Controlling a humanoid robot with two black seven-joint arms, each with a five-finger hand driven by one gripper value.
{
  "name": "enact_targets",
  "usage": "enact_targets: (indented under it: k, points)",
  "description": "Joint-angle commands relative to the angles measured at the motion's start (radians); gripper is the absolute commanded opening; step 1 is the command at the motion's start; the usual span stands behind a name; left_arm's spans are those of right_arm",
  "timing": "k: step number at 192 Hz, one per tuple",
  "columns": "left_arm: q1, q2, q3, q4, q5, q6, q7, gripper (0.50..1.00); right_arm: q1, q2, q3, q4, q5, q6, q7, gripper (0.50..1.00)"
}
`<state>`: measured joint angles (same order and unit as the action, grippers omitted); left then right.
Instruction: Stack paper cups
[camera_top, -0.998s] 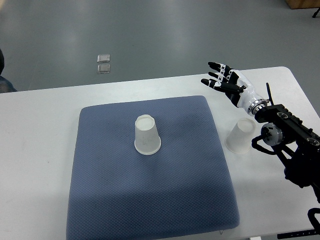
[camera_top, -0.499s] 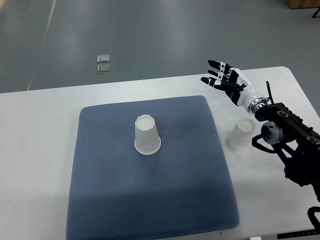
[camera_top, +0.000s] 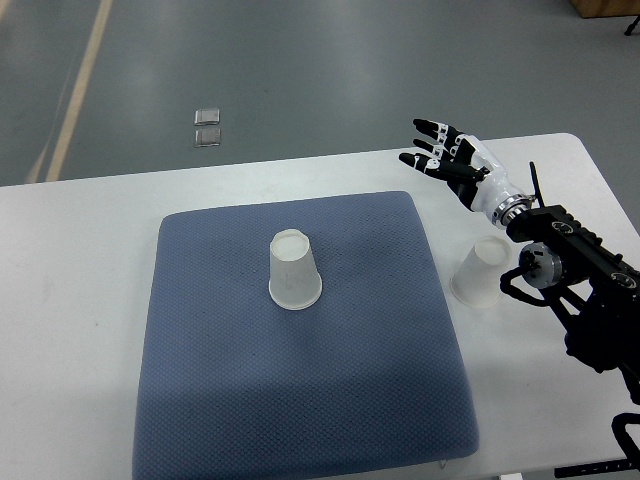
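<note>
Two white paper cups stand upside down. One cup (camera_top: 294, 271) sits near the middle of the blue mat (camera_top: 310, 400). The other cup (camera_top: 479, 272) stands on the white table (camera_top: 80, 260) just off the mat's right edge. My right hand (camera_top: 437, 155) hovers above the table beyond that second cup, fingers spread and holding nothing. Its black forearm (camera_top: 580, 270) comes in from the right edge and passes close beside the second cup. The left arm does not show.
The mat covers most of the table's middle. Grey floor lies beyond the table's far edge, with two small square markers (camera_top: 208, 127) and a pale stripe (camera_top: 75, 90) at the top left. The table's right corner is near my arm.
My right hand has drifted slightly up and to the left. Both cups stay where they were. The dark shape at the left edge is gone and a floor stripe shows there.
</note>
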<state>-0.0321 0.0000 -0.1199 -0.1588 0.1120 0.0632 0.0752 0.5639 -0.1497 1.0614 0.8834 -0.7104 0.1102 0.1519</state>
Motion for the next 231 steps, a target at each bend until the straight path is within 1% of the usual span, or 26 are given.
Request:
enact_targets:
  k: [1, 19, 40, 58, 75, 85, 104, 119, 132, 162, 182, 197, 220, 231]
  points:
    - [0.001, 0.000, 0.000, -0.001, 0.000, 0.000, 0.000, 1.000, 0.001, -0.001, 0.000, 0.000, 0.000, 0.002, -0.002, 0.926]
    - [0.000, 0.000, -0.001, 0.001, 0.000, 0.000, 0.000, 1.000, -0.001, -0.002, 0.000, 0.002, 0.000, 0.023, -0.002, 0.926]
    - [0.000, 0.000, 0.000, -0.001, 0.000, 0.000, 0.000, 1.000, 0.001, -0.014, 0.008, 0.002, -0.003, 0.089, 0.000, 0.924]
    - [0.000, 0.000, 0.000, -0.001, 0.000, 0.000, 0.000, 1.000, 0.002, -0.037, 0.008, 0.011, -0.003, 0.100, 0.006, 0.921]
    - [0.000, 0.000, -0.001, -0.001, 0.000, 0.000, 0.000, 1.000, 0.004, -0.084, -0.003, 0.042, -0.015, 0.115, 0.029, 0.921]
    - [0.000, 0.000, -0.001, 0.001, 0.000, 0.000, 0.000, 1.000, 0.004, -0.123, -0.008, 0.058, -0.020, 0.154, 0.034, 0.919]
    - [0.000, 0.000, 0.000, -0.001, 0.000, 0.000, 0.000, 1.000, 0.005, -0.237, -0.038, 0.097, -0.032, 0.261, 0.044, 0.917]
    - [0.000, 0.000, 0.000, -0.001, 0.000, 0.000, 0.000, 1.000, 0.014, -0.314, -0.064, 0.123, -0.061, 0.307, 0.078, 0.917]
    - [0.000, 0.000, 0.000, -0.001, 0.000, 0.000, 0.000, 1.000, 0.019, -0.386, -0.096, 0.157, -0.138, 0.327, 0.113, 0.917]
    - [0.000, 0.000, 0.000, 0.001, 0.000, 0.000, 0.000, 1.000, 0.030, -0.492, -0.159, 0.235, -0.336, 0.325, 0.193, 0.915]
    - [0.000, 0.000, 0.000, -0.001, 0.000, 0.000, 0.000, 1.000, 0.056, -0.562, -0.233, 0.279, -0.469, 0.298, 0.245, 0.913]
    - [0.000, 0.000, 0.000, 0.001, 0.000, 0.000, 0.000, 1.000, 0.079, -0.603, -0.300, 0.307, -0.557, 0.252, 0.288, 0.911]
    - [0.000, 0.000, 0.000, -0.001, 0.000, 0.000, 0.000, 1.000, 0.099, -0.654, -0.386, 0.324, -0.678, 0.172, 0.324, 0.913]
    - [0.000, 0.000, 0.000, -0.001, 0.000, 0.001, 0.000, 1.000, 0.105, -0.665, -0.416, 0.327, -0.735, 0.146, 0.341, 0.913]
